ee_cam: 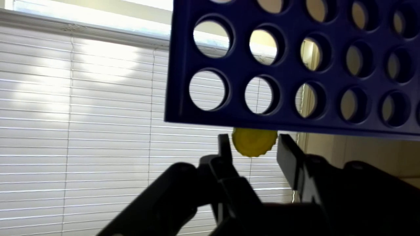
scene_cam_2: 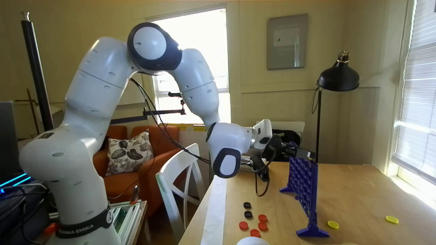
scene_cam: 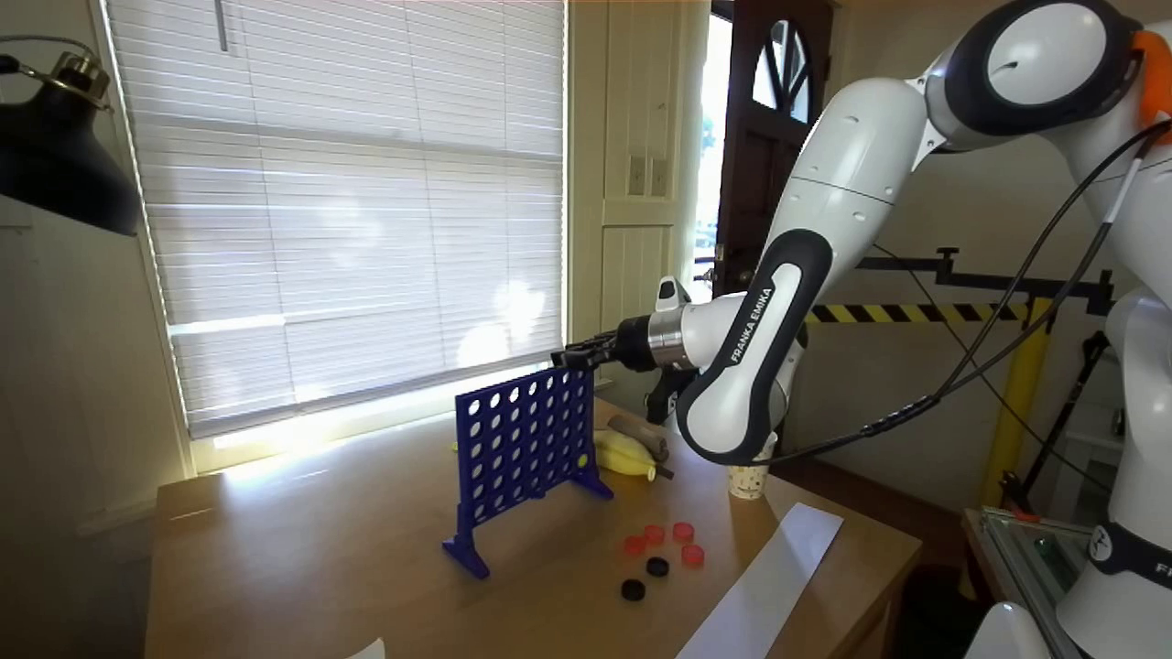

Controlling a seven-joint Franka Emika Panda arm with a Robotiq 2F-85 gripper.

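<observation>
I can read FRANKA EMIKA plainly along the robot's forearm (scene_cam: pixel 751 325), and again on its dark base band (scene_cam_2: pixel 81 227), where the first letters are lost round the curve. At the arm's end the gripper (ee_cam: pixel 254 139) stands about a disc's breadth wide, letting go of a yellow disc (ee_cam: pixel 254 145). That disc is at the top edge of the upright blue grid (ee_cam: pixel 290 70), partly hidden by the rim; whether it sits in a slot or behind, I can't tell. The grid stands on the wooden table (scene_cam: pixel 302 549), near the white blinds (scene_cam: pixel 339 229). In an exterior view, four red discs (scene_cam: pixel 684 531) and two black discs (scene_cam: pixel 657 567) lie right of the grid, with a white paper strip (scene_cam: pixel 769 586) further right. A patterned cup (scene_cam: pixel 747 482) stands beyond the discs, its print too small to make out. In an exterior view, two more yellow discs (scene_cam_2: pixel 333 224) lie on the tabletop to the grid's right.
</observation>
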